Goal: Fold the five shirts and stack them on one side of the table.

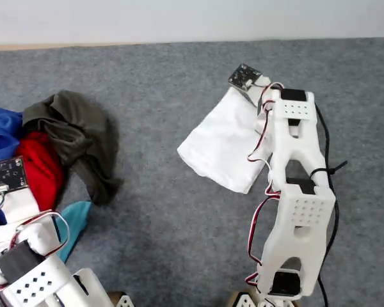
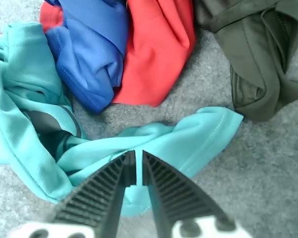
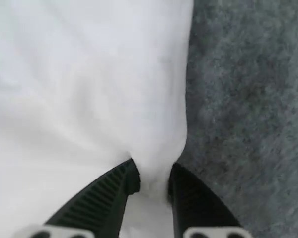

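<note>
The table (image 1: pixel 166 230) is covered in grey felt-like cloth, and the five shirts lie on it in two groups that are well apart.

On the left side of the high view, four shirts are heaped loosely, none of them folded. The olive shirt (image 1: pixel 77 128) sprawls on the side of the heap nearest the middle of the table, with one limp end trailing toward the near edge. The red shirt (image 1: pixel 41 163) is bunched against it, and the blue shirt (image 1: pixel 3 128) lies beyond the red at the frame's edge. The teal shirt (image 1: pixel 77 217) pokes out beside the left arm (image 1: pixel 25 268), closer to the robot than the others.

In the left wrist view the blue cloth overlaps the red, and the teal cloth curls round below both, one hemmed end stretched toward the olive shirt without touching it. The left gripper (image 2: pixel 136 154) hovers well above that teal shirt. Its jaws are drawn almost together, with nothing held between them.

The white shirt (image 1: pixel 221 144) lies alone right of centre, a flat, roughly four-sided shape set at an angle. The right arm (image 1: pixel 297 192) stretches out over its right edge. The right gripper (image 3: pixel 153 173) has its jaws parting around a raised fold of white cloth at that edge, just beside bare grey table.
</note>
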Robot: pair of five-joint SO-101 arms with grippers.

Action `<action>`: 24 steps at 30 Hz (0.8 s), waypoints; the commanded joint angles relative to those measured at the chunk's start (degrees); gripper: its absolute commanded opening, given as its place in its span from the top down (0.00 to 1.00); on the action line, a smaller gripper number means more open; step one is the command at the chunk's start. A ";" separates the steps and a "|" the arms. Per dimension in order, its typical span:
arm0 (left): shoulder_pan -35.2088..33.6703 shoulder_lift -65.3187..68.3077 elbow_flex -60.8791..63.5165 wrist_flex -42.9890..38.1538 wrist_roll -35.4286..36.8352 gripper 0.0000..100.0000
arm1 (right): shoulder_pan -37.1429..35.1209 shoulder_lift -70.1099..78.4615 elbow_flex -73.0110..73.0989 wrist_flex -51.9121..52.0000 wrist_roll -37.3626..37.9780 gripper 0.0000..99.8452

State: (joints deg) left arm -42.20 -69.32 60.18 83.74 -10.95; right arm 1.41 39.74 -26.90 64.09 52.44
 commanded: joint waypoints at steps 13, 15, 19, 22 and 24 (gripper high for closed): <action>0.09 -0.62 0.57 -2.29 -0.26 0.97 | -0.57 -11.38 -3.52 7.60 -35.52 0.78; 0.09 -0.62 0.57 -2.29 -0.26 0.97 | -2.07 -12.79 -3.52 11.74 -39.47 0.78; 0.09 -0.62 0.57 -2.29 -0.26 0.97 | -5.49 -15.08 -3.52 22.73 -46.68 0.78; 0.09 -0.62 0.57 -2.29 -0.26 0.97 | -7.43 -15.60 -3.52 27.03 -56.44 0.78; 0.09 -0.62 0.57 -2.29 -0.26 0.97 | -7.60 -15.60 -3.52 27.56 -63.30 0.78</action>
State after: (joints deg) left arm -42.20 -69.32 61.05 82.51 -10.95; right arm -5.54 27.78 -27.52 89.76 -1.54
